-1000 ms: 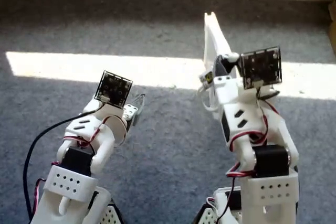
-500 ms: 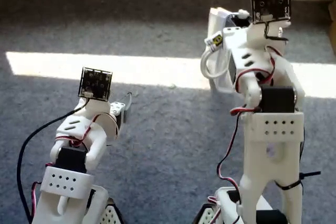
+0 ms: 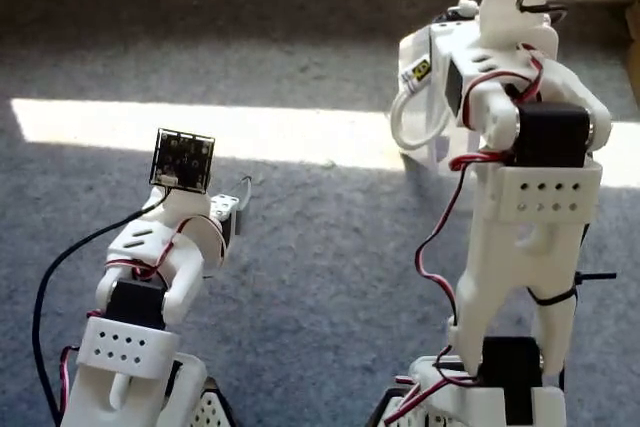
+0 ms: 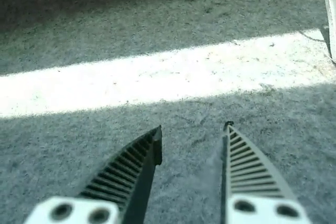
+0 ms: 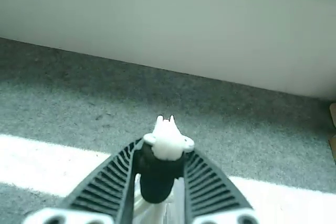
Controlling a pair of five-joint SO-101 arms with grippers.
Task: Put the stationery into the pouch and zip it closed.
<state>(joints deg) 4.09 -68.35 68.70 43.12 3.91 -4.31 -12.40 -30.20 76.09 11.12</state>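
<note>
A white pouch (image 3: 418, 97) hangs upright above the grey carpet at the back right, partly hidden behind my raised right arm (image 3: 520, 117). In the right wrist view my right gripper (image 5: 164, 148) is shut on a small black piece with a white cap (image 5: 167, 139) at the pouch's top. My left gripper (image 3: 243, 202) hovers low over the carpet at the left, well apart from the pouch. Its fingers stand open with nothing between them (image 4: 193, 135). The pouch's white edge (image 4: 331, 9) shows far off in the left wrist view. No loose stationery is visible.
Grey carpet (image 3: 320, 277) covers the floor, crossed by a bright band of sunlight (image 3: 100, 127). A pale wall (image 5: 210, 24) runs along the back. A brown object (image 3: 634, 47) sits at the far right edge.
My right arm has risen and swung toward the back, carrying the white pouch higher. My left arm drew back slightly to the left early on, then stayed still.
</note>
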